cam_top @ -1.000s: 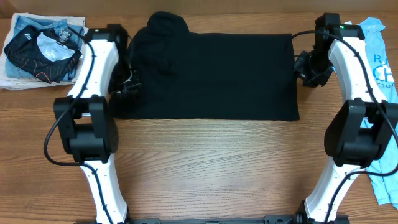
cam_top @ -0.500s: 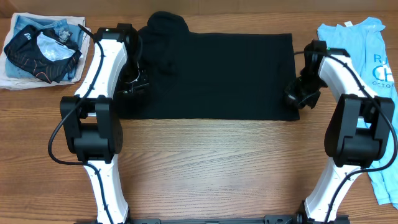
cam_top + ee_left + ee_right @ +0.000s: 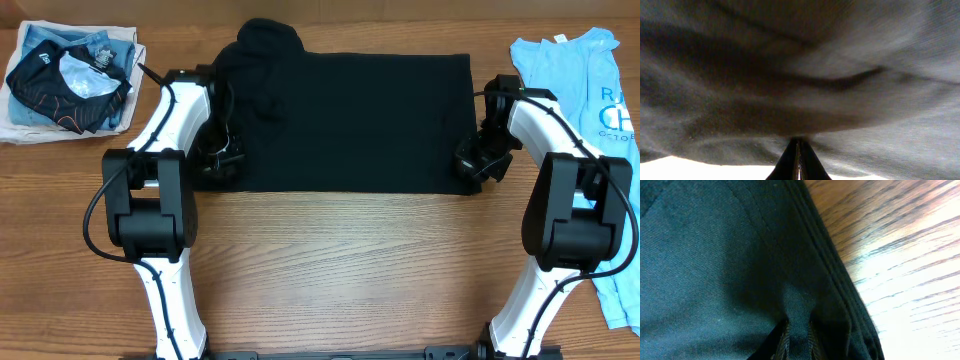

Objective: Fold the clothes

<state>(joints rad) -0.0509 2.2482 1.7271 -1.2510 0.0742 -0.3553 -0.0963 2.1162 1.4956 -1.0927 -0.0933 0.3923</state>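
Observation:
The clothes [image 3: 340, 120], a plain black T-shirt, lie flat across the far half of the table, with a bunched part at the far left. My left gripper [image 3: 222, 160] sits at the shirt's near left corner. In the left wrist view its fingers [image 3: 790, 162] are pressed together, with the clothes [image 3: 790, 75] drawn to their tip. My right gripper [image 3: 471, 165] is at the near right corner. In the right wrist view the right gripper's fingers are still slightly apart over the clothes, close to the hem.
A pile with a small black garment with orange lines [image 3: 70, 75] lies at the far left corner. A light blue printed T-shirt [image 3: 600, 90] lies along the right edge behind the right arm. Bare wooden table [image 3: 350, 270] runs in front of the shirt.
Both grippers slid along the shirt's side edges toward the near corners and the left one closed there, the right one travelling farther. The shirt has barely shifted.

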